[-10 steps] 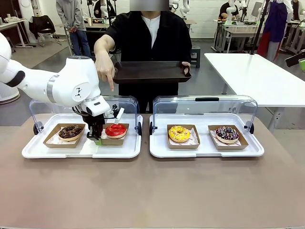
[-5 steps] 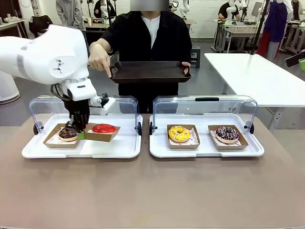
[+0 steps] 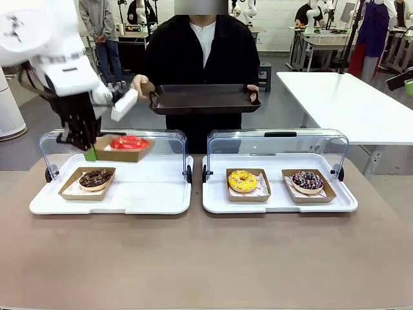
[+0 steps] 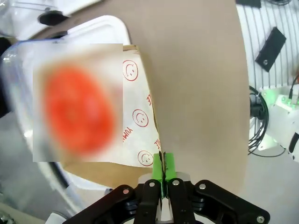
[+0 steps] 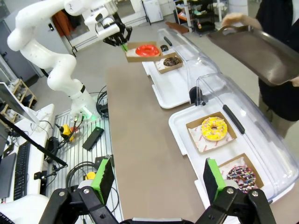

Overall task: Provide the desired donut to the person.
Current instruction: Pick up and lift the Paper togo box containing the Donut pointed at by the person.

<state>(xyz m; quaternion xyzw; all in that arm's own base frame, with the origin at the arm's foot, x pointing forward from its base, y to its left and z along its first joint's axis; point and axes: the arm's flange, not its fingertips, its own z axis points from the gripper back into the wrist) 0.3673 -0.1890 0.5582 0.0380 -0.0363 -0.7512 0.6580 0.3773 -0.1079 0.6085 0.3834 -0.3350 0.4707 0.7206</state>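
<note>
Front view
Change: a second ago the cardboard boat [image 3: 122, 154] with the red donut [image 3: 129, 142] sat on the left white tray [image 3: 148, 200] beside the chocolate donut [image 3: 95, 177]. It now hangs clear above that tray, level with the top of the clear cover [image 3: 164, 139].
Person: the person [image 3: 203, 51] stands at the far side. The hand [image 3: 141, 87] that pointed downward earlier is now drawn back, curled at the corner of the dark tray [image 3: 203, 100] they hold out.
Left gripper: the left gripper [image 3: 90, 154] is pinched on the boat's left edge, fingers pointing down, and carries it level.
Unmoved: the yellow donut [image 3: 242, 181] and the sprinkled donut [image 3: 308, 181] lie in their boats on the right white tray [image 3: 277, 205], as before.

Left wrist view
Left gripper: the green pads of the left gripper [image 4: 162, 165] are pressed together on the thin rim of the cardboard boat [image 4: 140, 116], with no gap showing.
Donut: the red donut [image 4: 77, 109] lies in the boat, blurred, with the tabletop [image 4: 196, 70] far beneath.

Right wrist view
Right gripper: the right gripper [image 5: 158, 182] has its fingers wide apart, holding nothing, high over the tabletop [image 5: 140, 130].
Far off: the left gripper [image 5: 122, 44] holds the boat with the red donut [image 5: 146, 50] aloft, above the chocolate donut [image 5: 171, 61].
Person: the dark tray [image 5: 257, 44] is held out above the covers, well apart from the red donut.
</note>
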